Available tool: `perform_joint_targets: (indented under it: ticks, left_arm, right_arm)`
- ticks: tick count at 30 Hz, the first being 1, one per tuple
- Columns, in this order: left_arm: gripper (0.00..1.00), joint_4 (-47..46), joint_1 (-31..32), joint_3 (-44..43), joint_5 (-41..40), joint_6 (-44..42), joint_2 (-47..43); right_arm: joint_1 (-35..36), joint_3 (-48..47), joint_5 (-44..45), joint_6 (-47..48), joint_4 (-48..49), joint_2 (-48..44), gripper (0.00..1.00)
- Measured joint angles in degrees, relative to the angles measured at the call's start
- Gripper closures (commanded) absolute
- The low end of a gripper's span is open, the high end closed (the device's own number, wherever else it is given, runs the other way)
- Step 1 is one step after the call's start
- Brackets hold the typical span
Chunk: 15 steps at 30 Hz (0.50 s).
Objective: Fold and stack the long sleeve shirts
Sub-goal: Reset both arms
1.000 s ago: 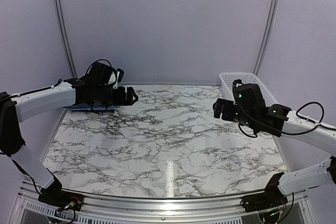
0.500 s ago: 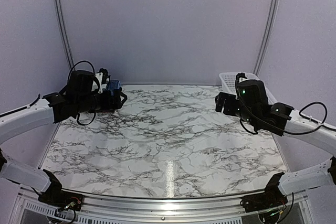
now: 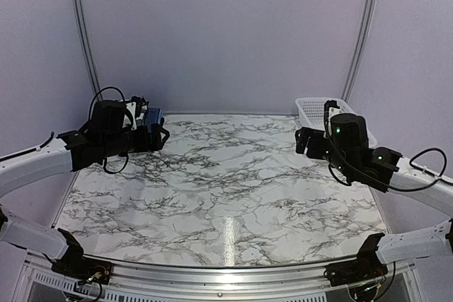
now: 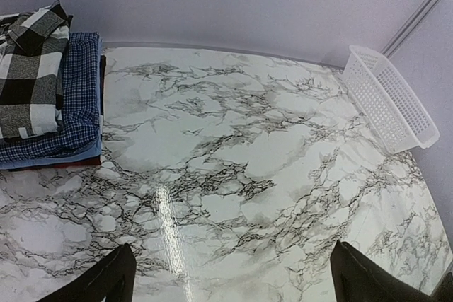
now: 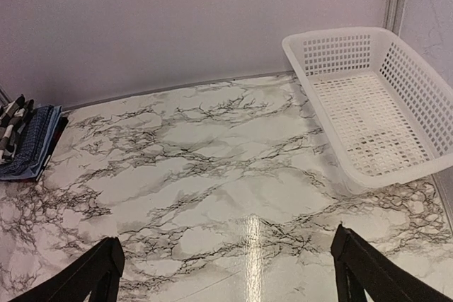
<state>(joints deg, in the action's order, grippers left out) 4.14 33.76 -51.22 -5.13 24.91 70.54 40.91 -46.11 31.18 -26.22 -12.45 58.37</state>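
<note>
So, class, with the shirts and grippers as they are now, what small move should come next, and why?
Probably draw both arms back to rest. The checked shirt lies folded on the blue shirts, the basket is empty, no loose shirt shows, and the left gripper and right gripper are open, holding nothing.

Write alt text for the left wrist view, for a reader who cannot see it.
A black-and-white checked shirt lies folded on top of a blue checked shirt at the far left of a marble-patterned table. A white mesh basket sits by the far right edge. The left tool is wide open and empty, its two fingers at the bottom.
</note>
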Motion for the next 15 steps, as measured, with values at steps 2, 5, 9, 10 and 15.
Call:
perform_joint_targets:
  ticks: [2,5,9,10,15]
  left_arm:
    - [0.01,-0.24,0.00,0.00,-0.04,0.00,0.00]
    - [0.01,-0.52,0.00,0.00,-0.07,0.00,0.00]
    - [0.01,-0.66,0.00,0.00,-0.04,0.00,0.00]
    - [0.01,-0.72,0.00,0.00,-0.04,0.00,0.00]
    - [0.01,-0.92,0.00,0.00,0.11,0.00,0.00]
  right_arm:
    - [0.00,0.15,0.07,0.17,0.00,-0.04,0.01]
    - [0.00,0.39,0.11,0.35,0.02,-0.33,0.01]
    - [0.00,1.05,0.28,0.39,0.07,-1.36,0.02]
    - [0.00,1.11,0.33,0.39,0.02,-1.57,0.01]
    - [0.00,1.14,0.52,0.42,0.04,-2.21,0.01]
